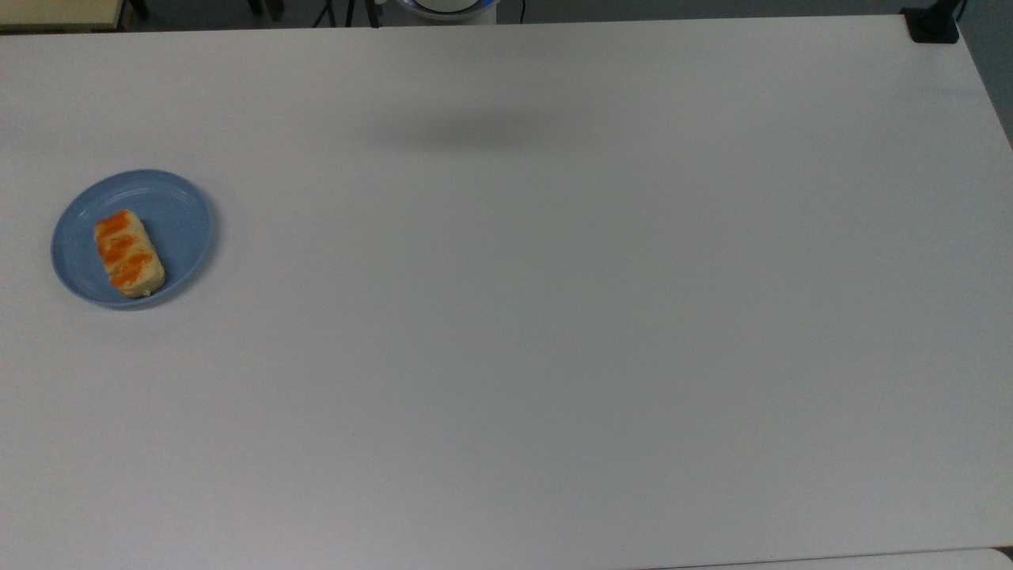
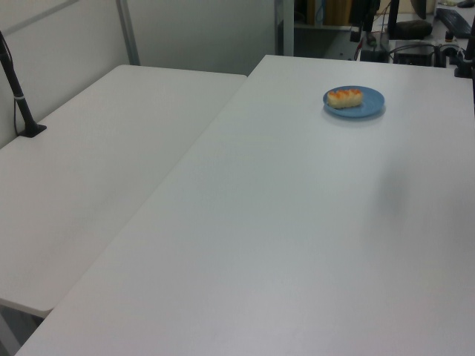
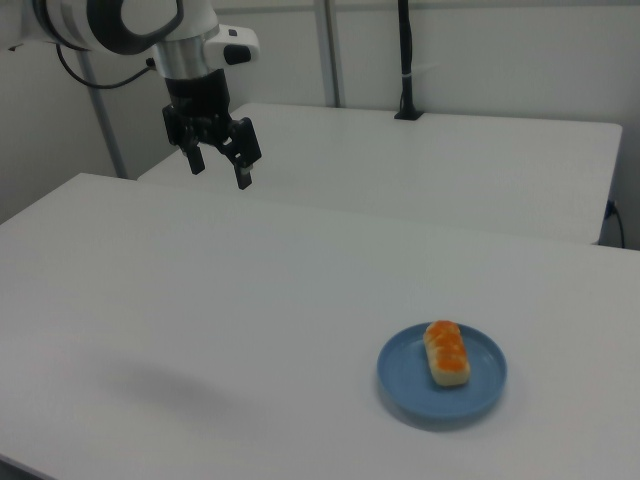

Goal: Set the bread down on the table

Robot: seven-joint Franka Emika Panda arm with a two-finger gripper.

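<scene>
Filling most of the room is the large plain white matte table [image 1: 554,317], w/ a second white tabletop [image 2: 96,148] butted against it on the left view's left. A black pole on a small base [image 2: 18,96] stands on that second top, near the wall.

Next in size, the white robot arm w/ black hand [image 3: 218,160] hangs high above the table in the right view's upper left, well apart from everything on the surface. Hand is empty; its two black fingers [image 3: 243,170] point down w/ a visible gap between them, so it's spread, gripping nothing. A soft grey shadow [image 1: 475,131] lies on the table in the top view, near the far edge.

Round blue plate [image 1: 182,229] sits flat on the table at the top view's left, near that side's edge; in the right view it's at lower right.

Smallest: the small oblong tan-beige bread loaf w/ orange glazed patches [image 1: 128,252]. It lies on the plate, glazed side up, off-centre toward the top view's left part of the dish, one end close to the rim. Not touching the table itself.
</scene>
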